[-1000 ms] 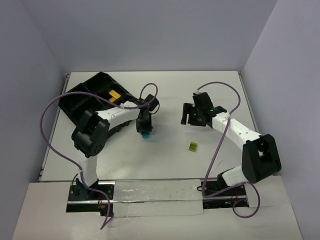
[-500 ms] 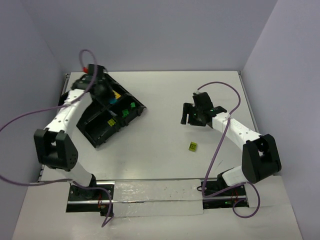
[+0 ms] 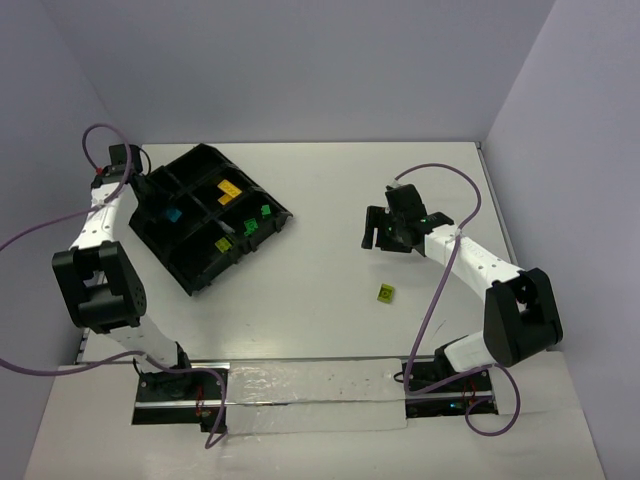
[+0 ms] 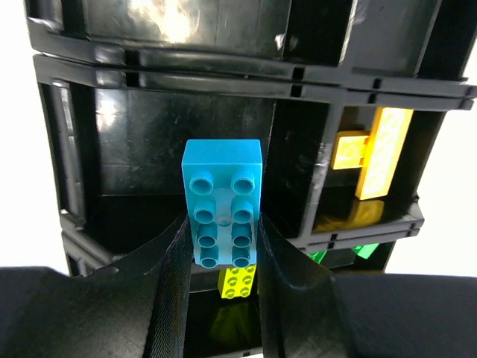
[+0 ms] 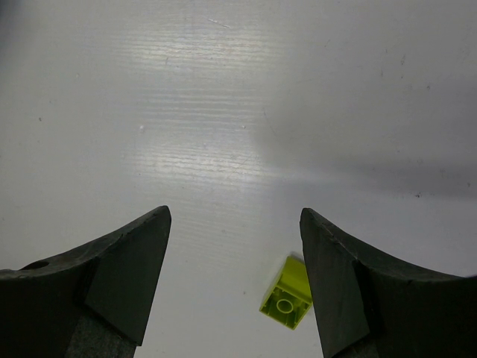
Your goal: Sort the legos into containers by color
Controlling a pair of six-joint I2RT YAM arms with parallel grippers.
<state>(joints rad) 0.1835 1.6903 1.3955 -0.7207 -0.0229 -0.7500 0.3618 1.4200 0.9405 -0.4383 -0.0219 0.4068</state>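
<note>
The black divided tray point(image 3: 200, 265) sits at the back left. It holds two yellow bricks point(image 3: 229, 189), two dark green bricks point(image 3: 262, 211) and a lime brick point(image 3: 222, 243). My left gripper point(image 3: 163, 207) reaches in from the tray's left corner and is shut on the cyan brick point(image 3: 172, 214). In the left wrist view the cyan brick point(image 4: 222, 201) sits studs up between the fingers point(image 4: 173, 261), over a compartment of the tray point(image 4: 149, 142). My right gripper point(image 3: 384, 232) is open and empty above the table. A lime brick point(image 3: 385, 293) lies loose below it, shown underside up near the right finger in the right wrist view point(image 5: 287, 294).
In the left wrist view, yellow bricks point(image 4: 373, 149) lie in the compartment to the right, a lime brick point(image 4: 238, 281) in the one nearer me, and green bricks point(image 4: 339, 253) beyond the divider. Walls close the table at the back and on both sides.
My left arm has swung from the table's middle, carrying the cyan brick, over the tray to its left side. The right arm and the loose lime brick have not moved.
</note>
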